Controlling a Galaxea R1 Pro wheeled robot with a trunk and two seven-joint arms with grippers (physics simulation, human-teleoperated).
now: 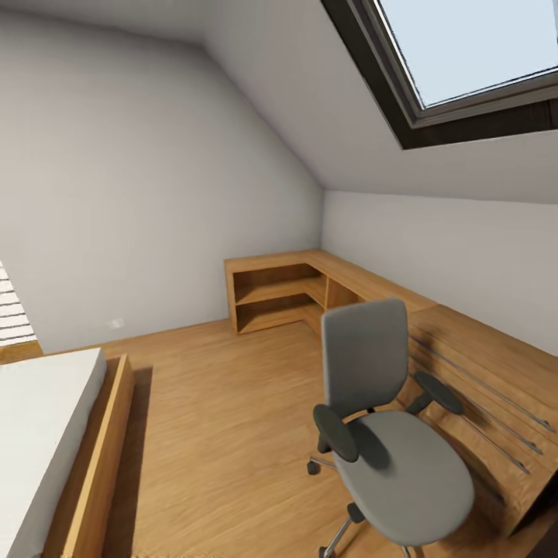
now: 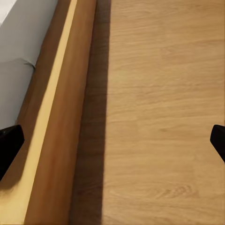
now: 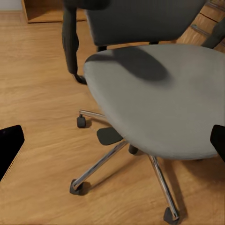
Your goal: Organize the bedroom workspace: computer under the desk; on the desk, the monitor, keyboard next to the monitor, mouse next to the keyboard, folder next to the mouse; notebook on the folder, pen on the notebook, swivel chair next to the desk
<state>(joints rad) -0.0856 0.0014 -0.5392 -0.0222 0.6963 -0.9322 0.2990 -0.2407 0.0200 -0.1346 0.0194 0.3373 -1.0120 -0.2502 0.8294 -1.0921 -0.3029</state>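
1. Grey fabric covers the swivel chair (image 1: 391, 434), which stands at the lower right of the head view on the wooden floor (image 1: 225, 418), its backrest upright and its two dark armrests out to either side.
2. The seat carries only a shadow (I can make out no folder on it from here).
3. Just behind the chair, along the right of the frame, runs a low wooden desk (image 1: 496, 372) with metal rails on its face; it continues into the far corner, where open shelves (image 1: 275, 298) sit under the sloped ceiling.
4. A skylight (image 1: 465, 54) fills the upper right.
5. At the lower left lies a bed (image 1: 46, 434) with a white mattress in a wooden frame.
6. In the left wrist view the left gripper (image 2: 112, 145) is spread wide, black tips at both edges, over the bed frame and floor, holding nothing.
7. In the right wrist view the right gripper (image 3: 112, 145) is likewise spread wide and empty, facing the chair's seat and wheeled base.
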